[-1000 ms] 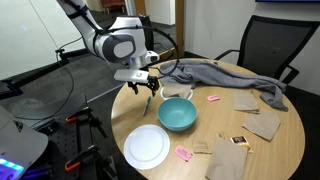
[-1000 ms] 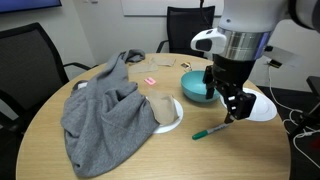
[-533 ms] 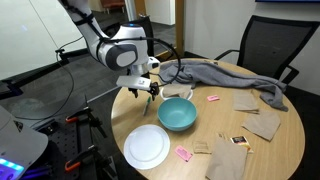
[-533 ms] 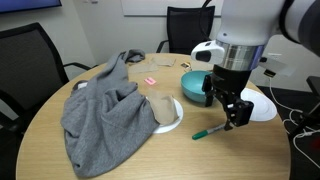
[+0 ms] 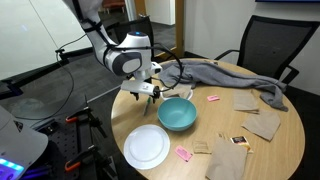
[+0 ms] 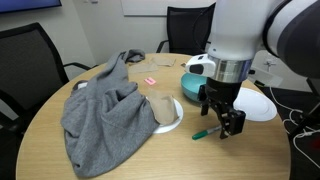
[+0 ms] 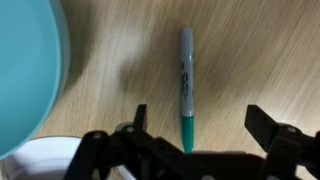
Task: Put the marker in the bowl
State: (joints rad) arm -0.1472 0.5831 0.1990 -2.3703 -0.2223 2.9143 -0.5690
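One teal bowl [image 7: 25, 70] sits at the left of the wrist view, on the wooden desk [image 7: 100, 40]. To its right, the green marker [image 7: 186, 80] lies flat on the desk, not in the bowl yet. The claw [image 7: 200, 120] hangs over it, wide open and holding nothing. It has one finger on each side, likely so it can pinch the marker.
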